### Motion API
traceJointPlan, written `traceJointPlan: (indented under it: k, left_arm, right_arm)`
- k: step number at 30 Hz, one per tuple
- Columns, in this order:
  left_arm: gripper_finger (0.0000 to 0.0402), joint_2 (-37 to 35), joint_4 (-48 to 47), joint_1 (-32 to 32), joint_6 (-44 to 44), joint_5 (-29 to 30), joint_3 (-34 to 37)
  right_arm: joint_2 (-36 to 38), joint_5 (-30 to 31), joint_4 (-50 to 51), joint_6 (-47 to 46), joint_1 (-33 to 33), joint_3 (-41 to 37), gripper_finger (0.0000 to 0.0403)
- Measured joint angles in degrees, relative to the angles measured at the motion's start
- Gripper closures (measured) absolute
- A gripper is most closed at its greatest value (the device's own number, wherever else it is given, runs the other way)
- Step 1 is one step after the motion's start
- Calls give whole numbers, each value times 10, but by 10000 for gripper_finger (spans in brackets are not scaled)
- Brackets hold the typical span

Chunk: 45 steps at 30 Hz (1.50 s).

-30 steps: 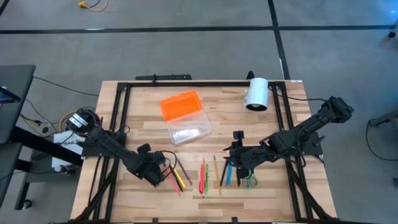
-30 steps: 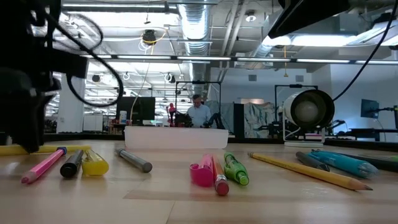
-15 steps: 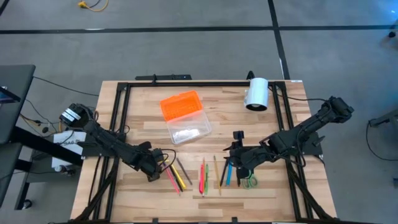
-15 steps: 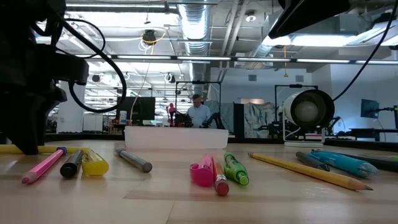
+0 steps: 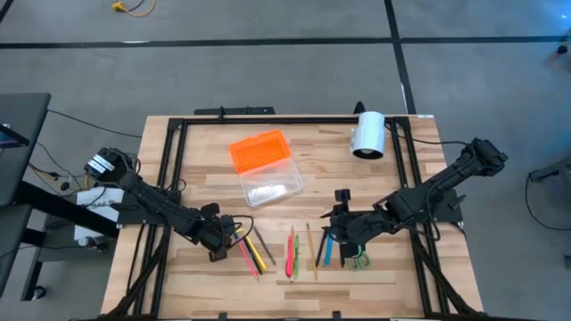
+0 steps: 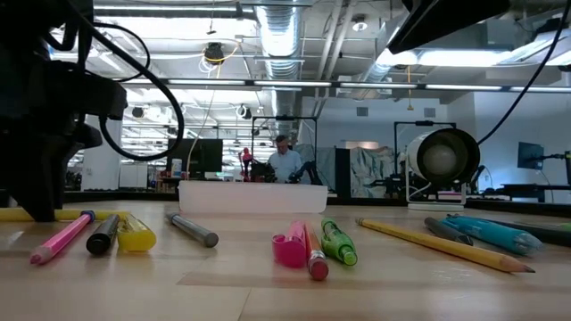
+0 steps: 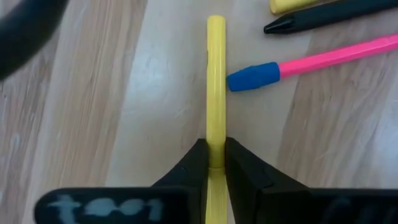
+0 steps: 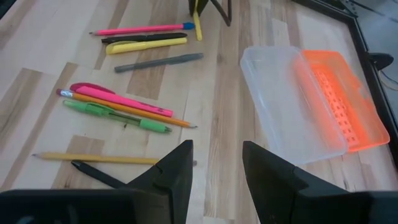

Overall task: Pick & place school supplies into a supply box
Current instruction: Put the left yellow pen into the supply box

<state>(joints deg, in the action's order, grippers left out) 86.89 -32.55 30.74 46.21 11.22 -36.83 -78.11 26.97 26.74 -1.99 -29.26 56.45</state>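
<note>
Left gripper (image 7: 216, 163) is down at the table on my left, fingers pinched onto a yellow pen (image 7: 216, 87) lying flat beside a pink pencil (image 7: 323, 57). Right gripper (image 8: 216, 163) waits with fingers spread over the right-hand pens. Supply box (image 5: 266, 166) sits open mid-table, well apart.

The table (image 5: 196, 152) is pale wood planks inside a black frame. Near its middle, toward the far edge, lies the open box (image 5: 265, 167): clear base with the orange lid beside it. A white cylinder (image 5: 367, 135) lies on its side near the far right corner. Along the near edge lies a loose row of pens (image 5: 290, 251) and pencils: a yellow pen (image 7: 216, 81), a pink pencil (image 7: 323, 59) and black pen (image 7: 323, 15) toward the left, green scissors (image 5: 359, 259) toward the right.
</note>
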Motion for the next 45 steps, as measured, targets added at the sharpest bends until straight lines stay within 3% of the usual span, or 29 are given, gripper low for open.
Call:
traceJointPlan:
  k: [7, 12, 24, 29, 36, 41, 45]
  left_arm:
    - [388, 6, -36, 1, 5, 35, -24]
    - [390, 9, -99, 4, 6, 111, -53]
    - [390, 7, -109, 35, 13, 176, -90]
    - [390, 6, -104, 24, -16, 244, -106]
    - [390, 6, -16, -61, -144, 331, -126]
    - [390, 5, 97, -162, -270, 323, -126]
    - [390, 5, 158, -238, -339, 270, -126]
  right_arm:
    - [0, 0, 0, 0, 0, 0, 269]
    - [0, 0, 0, 0, 0, 0, 269]
    - [0, 1, 0, -10, 0, 0, 269]
    - [0, 1, -2, -6, 0, 0, 269]
    - [0, 1, -14, 5, 2, 0, 269]
    - [0, 1, -17, 6, 2, 0, 269]
    - [0, 1, -15, 5, 1, 0, 269]
